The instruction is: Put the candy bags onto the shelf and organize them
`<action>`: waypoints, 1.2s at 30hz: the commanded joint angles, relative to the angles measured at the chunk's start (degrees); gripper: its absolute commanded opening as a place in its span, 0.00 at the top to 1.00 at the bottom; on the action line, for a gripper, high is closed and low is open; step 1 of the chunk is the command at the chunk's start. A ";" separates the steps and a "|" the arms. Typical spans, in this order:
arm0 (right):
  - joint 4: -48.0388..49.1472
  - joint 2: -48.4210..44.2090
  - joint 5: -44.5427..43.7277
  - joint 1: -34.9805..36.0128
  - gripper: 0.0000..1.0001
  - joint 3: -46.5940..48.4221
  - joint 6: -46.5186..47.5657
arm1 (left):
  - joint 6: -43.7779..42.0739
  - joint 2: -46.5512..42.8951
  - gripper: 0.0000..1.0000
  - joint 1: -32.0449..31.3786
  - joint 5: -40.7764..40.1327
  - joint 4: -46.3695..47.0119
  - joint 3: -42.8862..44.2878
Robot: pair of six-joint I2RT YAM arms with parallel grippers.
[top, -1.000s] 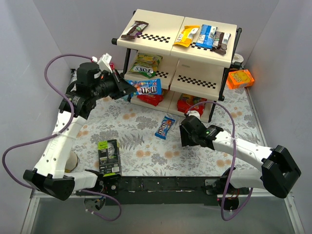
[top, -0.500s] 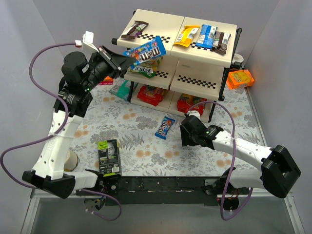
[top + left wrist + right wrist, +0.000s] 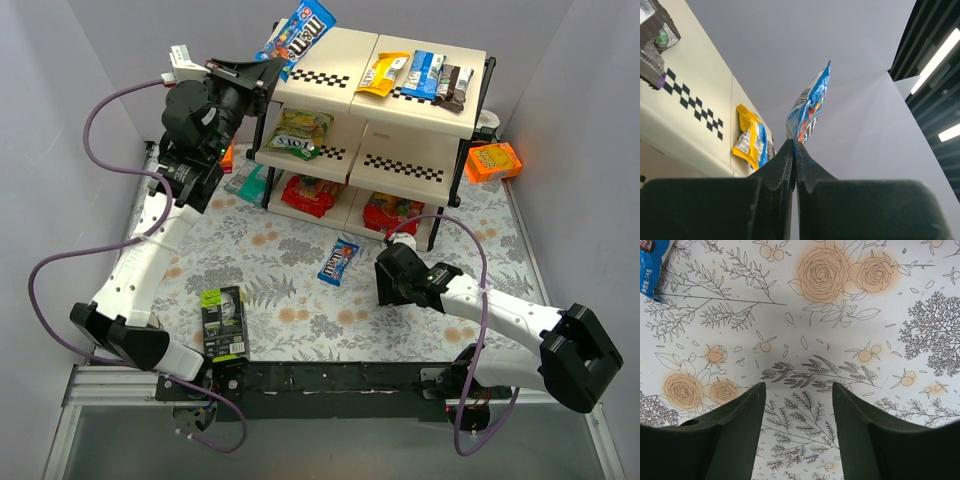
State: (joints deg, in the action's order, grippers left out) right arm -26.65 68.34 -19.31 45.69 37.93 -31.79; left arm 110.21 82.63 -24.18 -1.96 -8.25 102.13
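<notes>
Floral-print tabletop (image 3: 290, 300) fills the foreground, where the right pincer (image 3: 799, 387) hangs low with its jaws apart and nothing between them. A small blue glossy candy packet (image 3: 338, 259) lies flat just beyond it and to its left, long axis running from near-left to far-right. The right arm is clearly the nearer one to that packet. The right wrist view catches only a corner of it at the upper left edge.

Farther back, the left pincer (image 3: 794, 145) is raised high, clamped tight on the bottom edge of a large blue glossy M&M's bag (image 3: 298, 32). The bag stands out from the jaws up and away, long axis pointing past the far left corner of the three-tier cream shelf with black checkered strips (image 3: 335, 55). It hangs above the top tier's left panel. A set-down there likely means lowering and laying it flat, left of the yellow packet (image 3: 385, 72).

Seen edge-on from the left wrist, the bag shows little of its face. From above, pincer and bag cover much of that left panel, so how much free space remains there is hard to judge. The bag does not touch the shelf.
</notes>
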 commanded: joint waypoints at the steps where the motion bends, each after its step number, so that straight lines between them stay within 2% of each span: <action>1: 0.90 -1.71 -0.82 -0.43 0.37 -0.40 -1.61 | 2.80 2.35 1.00 -4.63 -13.94 2.54 4.92; 6: 0.81 -2.86 -1.26 -0.52 0.37 -1.11 -2.13 | 6.06 5.61 1.00 -5.96 -19.57 2.63 6.85; 13: 0.64 -3.30 -1.52 -0.60 0.37 -1.72 -2.13 | 5.54 12.11 1.00 -7.19 -22.21 0.79 13.00; 20: 0.81 -3.82 -1.43 -0.87 0.37 -2.34 -2.22 | 5.27 14.22 1.00 -7.46 -25.19 -0.10 13.10; 26: 0.81 -4.00 -1.61 -1.04 0.37 -2.60 -2.05 | 4.13 16.33 1.00 -7.37 -23.89 -0.80 15.11; 30: 0.73 -4.17 -1.61 -1.13 0.37 -2.69 -2.05 | 4.31 18.35 0.98 -7.46 -24.41 -5.89 18.98; 36: 0.81 -4.09 -1.52 -1.22 0.37 -2.60 -1.87 | 4.39 18.27 0.96 -7.46 -26.08 -6.78 18.46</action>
State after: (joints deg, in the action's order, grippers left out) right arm -26.87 65.28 -19.42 44.95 35.64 -33.06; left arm 114.48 101.91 -31.38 -25.41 -13.34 118.89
